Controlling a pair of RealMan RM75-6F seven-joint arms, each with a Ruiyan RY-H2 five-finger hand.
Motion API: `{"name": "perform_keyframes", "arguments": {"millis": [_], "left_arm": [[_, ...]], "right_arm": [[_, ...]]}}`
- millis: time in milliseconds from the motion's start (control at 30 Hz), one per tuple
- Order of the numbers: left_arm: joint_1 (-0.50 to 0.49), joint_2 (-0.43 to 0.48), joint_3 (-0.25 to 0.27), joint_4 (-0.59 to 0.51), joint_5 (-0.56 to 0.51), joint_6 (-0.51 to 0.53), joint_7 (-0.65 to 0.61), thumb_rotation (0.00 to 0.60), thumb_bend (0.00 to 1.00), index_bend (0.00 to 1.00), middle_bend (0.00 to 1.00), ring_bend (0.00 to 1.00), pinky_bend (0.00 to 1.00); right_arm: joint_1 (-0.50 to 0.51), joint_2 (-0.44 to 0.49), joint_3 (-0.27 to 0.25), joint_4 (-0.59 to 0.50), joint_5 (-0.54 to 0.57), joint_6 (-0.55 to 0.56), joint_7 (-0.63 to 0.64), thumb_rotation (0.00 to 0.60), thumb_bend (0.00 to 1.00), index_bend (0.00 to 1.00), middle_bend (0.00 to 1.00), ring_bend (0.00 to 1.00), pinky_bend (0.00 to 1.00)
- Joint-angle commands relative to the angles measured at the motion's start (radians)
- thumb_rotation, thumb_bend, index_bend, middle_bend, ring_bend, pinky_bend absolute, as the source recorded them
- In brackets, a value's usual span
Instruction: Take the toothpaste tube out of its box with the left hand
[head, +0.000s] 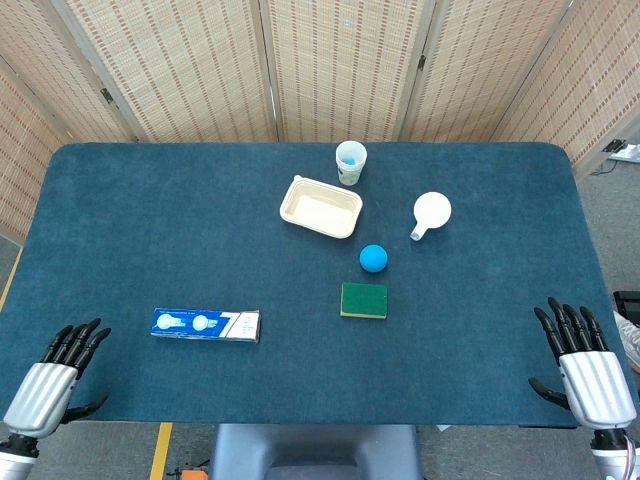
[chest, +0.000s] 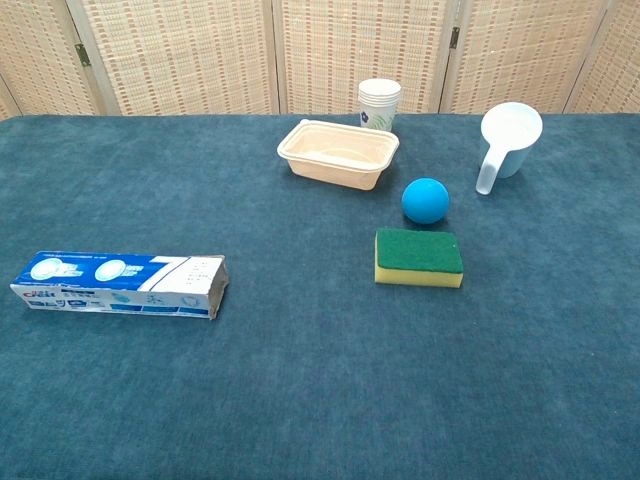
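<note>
A blue and white toothpaste box (head: 205, 324) (chest: 120, 285) lies flat on the dark blue table, near the front left. Its flaps look closed, so the tube inside is hidden. My left hand (head: 55, 381) hovers at the table's front left corner, well left of the box, fingers spread and holding nothing. At the front right corner my right hand (head: 580, 362) is likewise open and empty. Neither hand shows in the chest view.
A beige tray (head: 320, 207) (chest: 339, 153), a paper cup (head: 351, 162) (chest: 379, 104), a white scoop (head: 430, 213) (chest: 505, 140), a blue ball (head: 373, 258) (chest: 425, 200) and a green and yellow sponge (head: 363, 300) (chest: 419, 257) sit right of centre. Bamboo screens stand behind the table.
</note>
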Motion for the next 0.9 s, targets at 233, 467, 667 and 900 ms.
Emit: {"name": "perform_keyframes", "arguments": {"millis": [233,467,667,900], "left_arm": [[-0.111,-0.068,-0.056,-0.097,-0.150,-0.232,0.085,0.600,0.27,0.14,0.05,0.00,0.00],[-0.166,-0.131,-0.123,-0.094,-0.277,-0.302,0.163,0.600,0.27,0.19,0.07,0.00,0.00],[-0.222,-0.177,-0.177,-0.043,-0.386,-0.386,0.143,0.600,0.27,0.20,0.09,0.00,0.00],[-0.278,-0.215,-0.203,0.043,-0.463,-0.482,0.095,0.600,0.27,0.20,0.09,0.00,0.00]], "right_arm": [[-0.001,0.020,-0.017,0.012,-0.043,0.017,0.055,0.600,0.13,0.00,0.00,0.00,0.00],[-0.007,0.024,-0.024,0.023,-0.066,0.037,0.075,0.600,0.13,0.00,0.00,0.00,0.00],[-0.009,0.021,-0.027,0.025,-0.076,0.042,0.069,0.600,0.13,0.00,0.00,0.00,0.00],[-0.016,0.020,-0.028,0.027,-0.083,0.055,0.070,0.600,0.13,0.00,0.00,0.00,0.00]]}}
